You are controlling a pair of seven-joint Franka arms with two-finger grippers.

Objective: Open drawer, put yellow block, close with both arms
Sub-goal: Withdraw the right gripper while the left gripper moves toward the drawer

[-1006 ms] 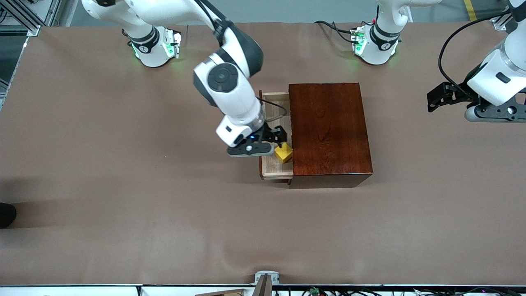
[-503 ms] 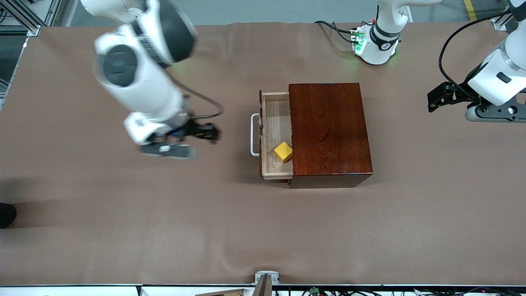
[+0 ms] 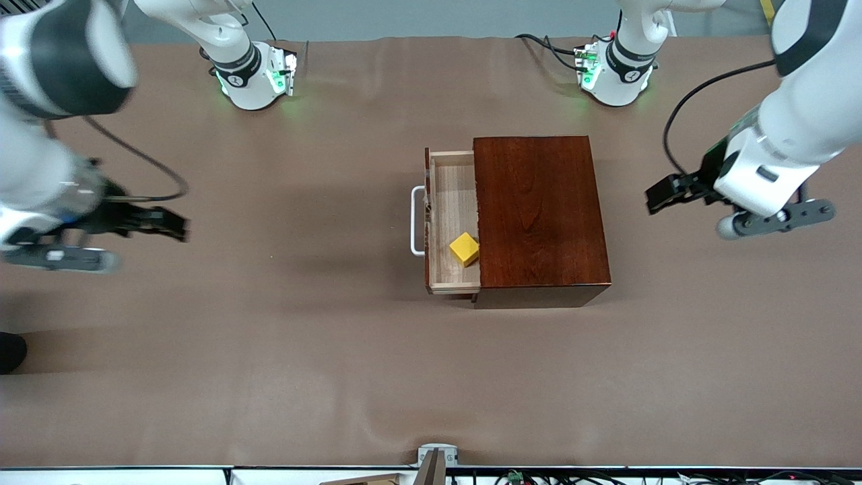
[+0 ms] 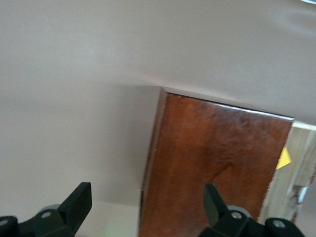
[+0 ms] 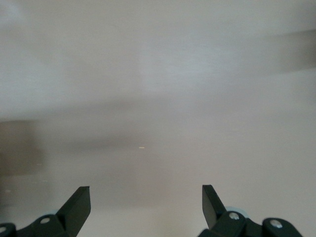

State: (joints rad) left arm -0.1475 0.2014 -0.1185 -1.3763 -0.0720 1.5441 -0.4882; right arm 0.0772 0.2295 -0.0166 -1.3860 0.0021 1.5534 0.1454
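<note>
The drawer [image 3: 452, 202] is pulled out of the dark red-brown box [image 3: 539, 215] toward the right arm's end of the table; its white handle [image 3: 416, 221] faces that end. The yellow block [image 3: 464, 248] lies in the drawer, beside the box front. It also shows in the left wrist view [image 4: 284, 159], past the box top [image 4: 212, 163]. My right gripper [image 3: 176, 228] is open and empty over bare table at the right arm's end. My left gripper [image 3: 656, 199] is open and empty over the table at the left arm's end, beside the box.
The brown table cover [image 3: 269, 350] is bare around the box. The two green-lit arm bases [image 3: 252, 74] [image 3: 616, 71] stand along the table edge farthest from the front camera.
My right gripper has left the yellow block in the drawer and swung away to the right arm's end of the table. My left gripper has moved closer to the box.
</note>
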